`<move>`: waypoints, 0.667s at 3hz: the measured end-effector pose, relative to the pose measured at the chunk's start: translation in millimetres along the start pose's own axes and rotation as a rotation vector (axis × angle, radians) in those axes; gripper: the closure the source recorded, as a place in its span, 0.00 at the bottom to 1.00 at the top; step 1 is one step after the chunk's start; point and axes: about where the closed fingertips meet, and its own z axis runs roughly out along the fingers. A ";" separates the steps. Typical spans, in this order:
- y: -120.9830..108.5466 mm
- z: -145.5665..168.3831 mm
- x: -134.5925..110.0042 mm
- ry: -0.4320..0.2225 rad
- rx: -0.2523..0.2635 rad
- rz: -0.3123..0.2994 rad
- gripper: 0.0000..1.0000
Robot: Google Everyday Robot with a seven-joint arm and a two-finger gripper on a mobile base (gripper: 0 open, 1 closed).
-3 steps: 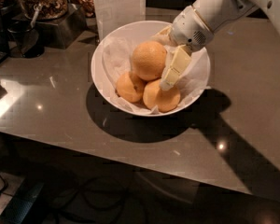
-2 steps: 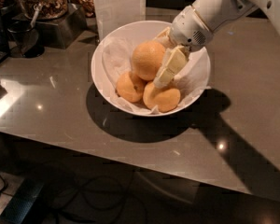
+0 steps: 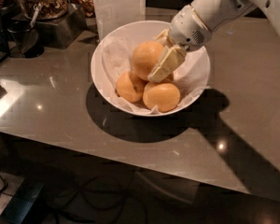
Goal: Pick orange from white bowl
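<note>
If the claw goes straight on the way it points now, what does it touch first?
Probably the front smaller orange in the white bowl, just below the claw, which sits beside the orange; depth is unclear.

The tool (image 3: 157, 65) is inside the bowl (image 3: 95, 73) on the counter (image 3: 46, 111), touching the orange (image 3: 143, 57) atop 2 smaller oranges (image 3: 161, 97).

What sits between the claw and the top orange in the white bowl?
Nothing: in the camera view the claw lies against the right side of the orange, inside the white bowl, with no gap or object showing between them.
</note>
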 end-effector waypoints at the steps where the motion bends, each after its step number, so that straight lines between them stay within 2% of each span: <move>1: 0.0 0.0 0.0 0.000 0.000 0.000 0.88; 2: 0.0 0.0 0.0 0.000 0.000 0.000 1.00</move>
